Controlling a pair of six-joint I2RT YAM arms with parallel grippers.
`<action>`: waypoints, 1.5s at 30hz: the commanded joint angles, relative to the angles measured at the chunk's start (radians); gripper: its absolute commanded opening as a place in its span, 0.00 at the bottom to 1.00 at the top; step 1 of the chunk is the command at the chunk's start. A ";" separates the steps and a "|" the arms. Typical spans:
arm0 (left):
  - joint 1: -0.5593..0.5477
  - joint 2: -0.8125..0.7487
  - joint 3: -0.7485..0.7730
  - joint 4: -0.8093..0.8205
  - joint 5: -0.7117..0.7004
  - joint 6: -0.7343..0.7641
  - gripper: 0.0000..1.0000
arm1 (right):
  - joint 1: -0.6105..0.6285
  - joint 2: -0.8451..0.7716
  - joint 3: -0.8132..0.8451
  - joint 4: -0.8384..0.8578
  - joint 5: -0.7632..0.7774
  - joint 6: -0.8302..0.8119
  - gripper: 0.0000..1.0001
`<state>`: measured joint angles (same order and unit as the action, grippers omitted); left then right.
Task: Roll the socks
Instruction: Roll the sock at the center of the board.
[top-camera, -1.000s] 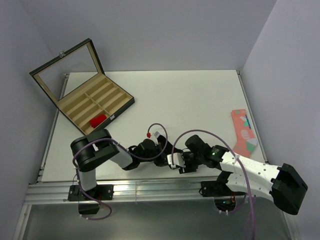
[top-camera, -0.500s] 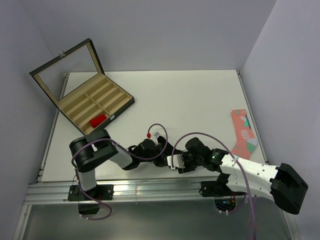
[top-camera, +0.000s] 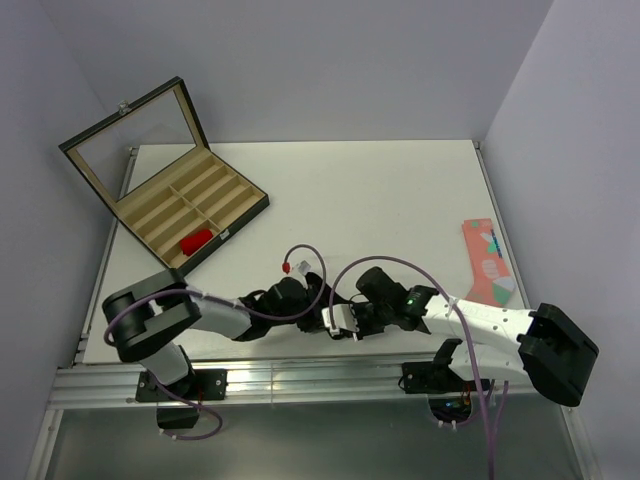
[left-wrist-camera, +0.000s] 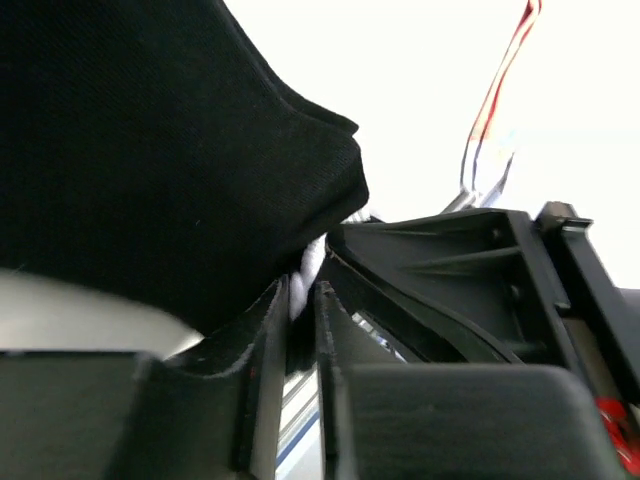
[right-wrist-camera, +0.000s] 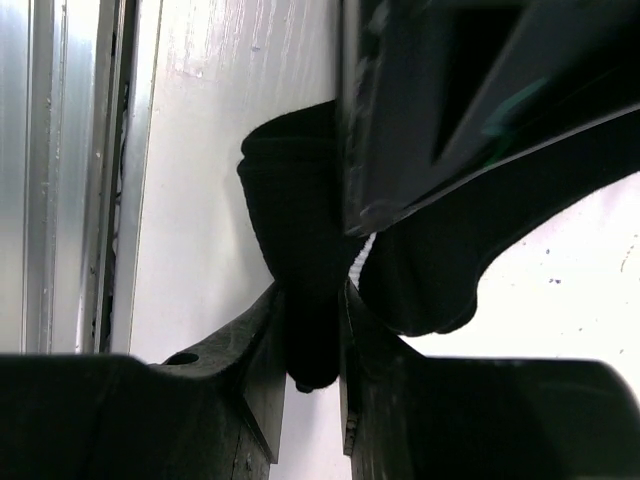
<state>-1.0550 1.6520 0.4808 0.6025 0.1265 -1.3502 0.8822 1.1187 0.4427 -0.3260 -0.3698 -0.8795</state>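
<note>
The white table (top-camera: 400, 190) is seen from above. The left arm (top-camera: 190, 312) is laid low along the near edge and stretched to the right. The right arm (top-camera: 480, 325) is stretched low to the left, so that both wrists meet at the near centre. An open compartment box (top-camera: 190, 205) stands at the far left corner, its lid tilted back. A salmon-pink sock (top-camera: 487, 265) lies flat by the right edge, well apart from the arms. The red sock (top-camera: 196, 241) is seen as a small bundle in a near compartment of the box. The left gripper (left-wrist-camera: 300, 295) is pressed almost together, with the black sock (left-wrist-camera: 150, 150) pinched at an edge where a white strip shows. The right gripper (right-wrist-camera: 312, 295) is clamped on a fold of the same sock, just above the table's near edge.
</note>
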 joint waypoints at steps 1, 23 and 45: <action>-0.002 -0.124 -0.018 -0.150 -0.152 0.054 0.22 | 0.004 0.018 0.010 -0.085 0.020 0.022 0.18; -0.002 -0.058 0.191 -0.599 -0.366 0.034 0.44 | 0.004 0.029 0.022 -0.111 0.048 0.056 0.17; 0.108 0.114 0.283 -0.423 -0.215 0.200 0.00 | -0.009 0.335 0.287 -0.407 -0.179 0.059 0.17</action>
<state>-0.9806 1.7168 0.7570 0.1810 -0.0731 -1.2186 0.8749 1.3941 0.7052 -0.6178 -0.4519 -0.8246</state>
